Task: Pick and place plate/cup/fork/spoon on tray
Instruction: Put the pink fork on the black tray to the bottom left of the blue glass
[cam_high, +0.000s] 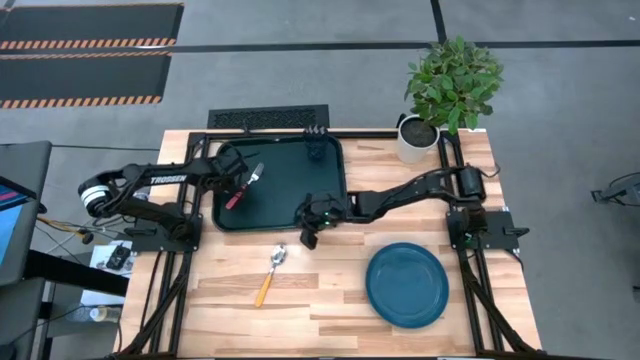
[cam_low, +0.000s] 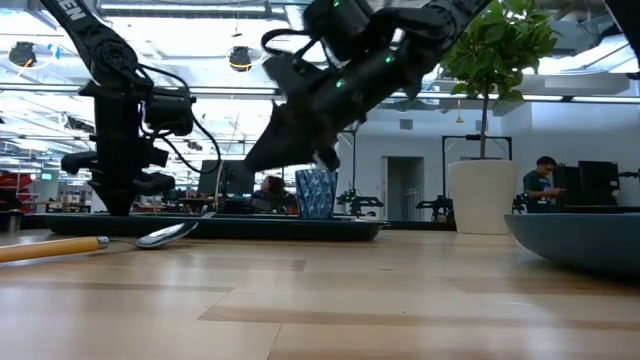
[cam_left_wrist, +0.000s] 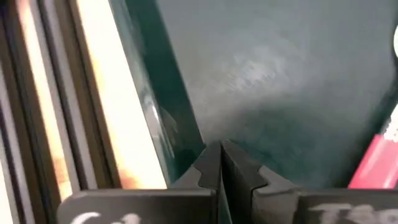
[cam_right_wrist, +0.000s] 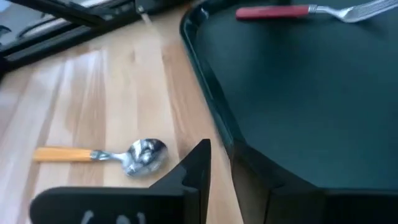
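— Fork (cam_high: 244, 186) first, please: where is it?

— It lies on the left part of the tray (cam_high: 285, 208), tilted, red handle toward the front and metal tines toward the back. The left gripper (cam_high: 232, 163) is just beside it, over the tray's left side. In the left wrist view its fingers (cam_left_wrist: 208, 167) are pressed together with nothing between them, and the red handle shows at the side.

— And the tray itself?

— The dark green tray is at the back middle of the table (cam_high: 330, 300). The cup (cam_high: 315, 150) stands upright inside it, near the back right corner.

— What is in front of the tray?

— The spoon (cam_high: 270, 272) lies on the wood, not on the tray, bowl toward the tray and orange handle toward the front edge.

— Where is the right gripper (cam_high: 310, 233)?

— At the tray's front right corner, over the rim, a bit right of the spoon. In the right wrist view its fingers are slightly apart and hold nothing.

— And further right?

— The plate (cam_high: 406, 284) lies flat on the table, well apart from the tray. A white pot with a green plant (cam_high: 440, 95) stands at the back right corner.
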